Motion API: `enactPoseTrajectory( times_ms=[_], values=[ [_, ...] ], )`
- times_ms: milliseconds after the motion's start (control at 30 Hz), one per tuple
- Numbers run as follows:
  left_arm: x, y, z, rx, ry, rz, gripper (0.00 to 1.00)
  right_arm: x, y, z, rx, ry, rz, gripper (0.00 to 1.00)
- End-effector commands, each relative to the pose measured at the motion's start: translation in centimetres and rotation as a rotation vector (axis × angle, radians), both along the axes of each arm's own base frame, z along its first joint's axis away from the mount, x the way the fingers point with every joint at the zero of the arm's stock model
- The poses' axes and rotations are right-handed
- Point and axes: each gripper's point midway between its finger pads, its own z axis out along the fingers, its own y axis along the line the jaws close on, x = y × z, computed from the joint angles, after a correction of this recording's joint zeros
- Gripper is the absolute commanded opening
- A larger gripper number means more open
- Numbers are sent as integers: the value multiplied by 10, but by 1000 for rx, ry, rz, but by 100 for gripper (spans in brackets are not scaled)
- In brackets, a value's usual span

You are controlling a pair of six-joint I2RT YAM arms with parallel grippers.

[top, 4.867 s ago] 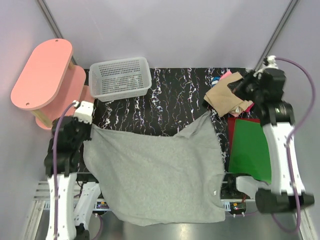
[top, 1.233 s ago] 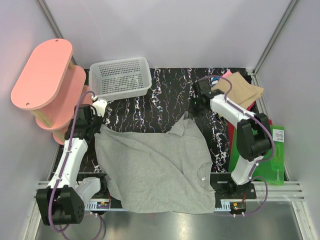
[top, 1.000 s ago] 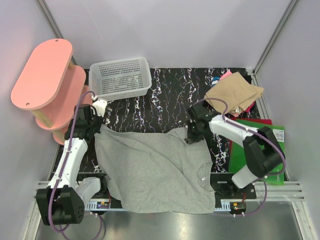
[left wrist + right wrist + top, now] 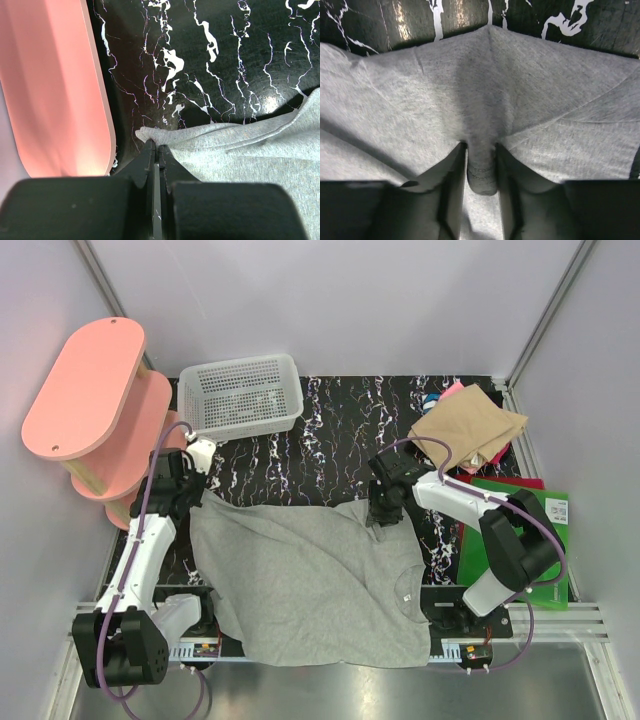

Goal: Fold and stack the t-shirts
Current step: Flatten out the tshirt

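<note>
Grey cloth, top view: grey t-shirt, spread flat on the black marble table, neck label up, near edge lying between the two arm bases.
Left gripper: at the grey t-shirt's far-left corner, touching it.
Right gripper: at the grey t-shirt's far-right sleeve, where the cloth rises in a small peak.
Tan t-shirt: folded, beyond the grey t-shirt's far-right side, apart from it.
Pink cloth, blue cloth: peeking from under the tan t-shirt's far edge.
Green board: flat, right of the grey t-shirt, partly under the right arm.
White mesh basket: beyond the grey t-shirt's far-left corner, apart from it.
Pink shelf: left of that corner.

Left wrist view, gripper: jaws pressed together, clenched on the very tip of the grey t-shirt's corner; the pink shelf stands just left of the corner.

Right wrist view, gripper: fingers either side of a narrow raised fold of the grey t-shirt, closing on it; creases run out from the fold; bare table beyond the hem.
</note>
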Motion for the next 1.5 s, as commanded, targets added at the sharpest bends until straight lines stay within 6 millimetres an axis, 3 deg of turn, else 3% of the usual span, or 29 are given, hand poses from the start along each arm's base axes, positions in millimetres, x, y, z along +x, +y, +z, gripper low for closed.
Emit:
enactPoseTrajectory(
  times_ms=[0, 33, 133, 233, 267, 367, 400, 433, 467, 500, 667, 800, 900, 967, 1000, 1067, 1133, 1267, 1333, 1467],
  values=[
    [8, 2, 15, 11, -69, 0, 0, 8, 11, 9, 54, -24, -12, 30],
    [8, 1, 15, 9, -69, -1, 0, 7, 13, 11, 66, -21, -9, 19],
    [8, 1, 16, 6, -72, 1, 0, 10, 14, 17, 73, -38, -13, 3],
    [10, 4, 21, 15, -81, 10, 0, 25, 8, 36, 44, -102, -5, 0],
    [11, 4, 22, 16, -82, 13, 0, 41, 9, 55, 52, -151, -11, 0],
    [19, 7, 37, 19, -112, 32, 0, 70, -18, 88, 9, -211, -55, 0],
    [25, 12, 52, 31, -144, 60, 0, 86, -24, 115, 2, -265, -75, 0],
    [27, 18, 60, 40, -156, 85, 0, 97, -33, 128, -8, -296, -85, 0],
    [29, 20, 68, 34, -166, 106, 0, 115, -39, 161, 6, -366, -115, 0],
    [34, 22, 89, 35, -208, 117, 0, 116, -48, 171, -21, -373, -128, 0],
    [24, 26, 132, 61, -265, 118, 0, 121, -62, 252, -31, -533, -141, 0],
    [1, 21, 157, 87, -304, 71, 0, 94, -71, 289, 20, -606, -153, 0],
    [-22, 17, 174, 103, -342, 40, 0, 68, -79, 306, 52, -643, -160, 0],
    [-38, 10, 197, 103, -398, 1, 0, 52, -85, 312, 61, -649, -158, 0],
    [-46, 5, 199, 92, -390, -26, 0, 39, -89, 323, 80, -677, -159, 0],
    [-63, 1, 227, 103, -462, -44, 0, 23, -94, 342, 110, -716, -156, 0],
    [-79, -2, 242, 109, -493, -55, 0, -4, -100, 364, 159, -767, -145, 0],
    [-119, -6, 295, 130, -629, -58, 0, -61, -104, 419, 315, -909, -78, 0],
    [-142, -10, 308, 134, -674, -75, 0, -93, -113, 443, 370, -990, -60, 0],
    [-187, -19, 337, 133, -756, -98, 0, -145, -123, 472, 457, -1098, -7, 0]
  ],
)
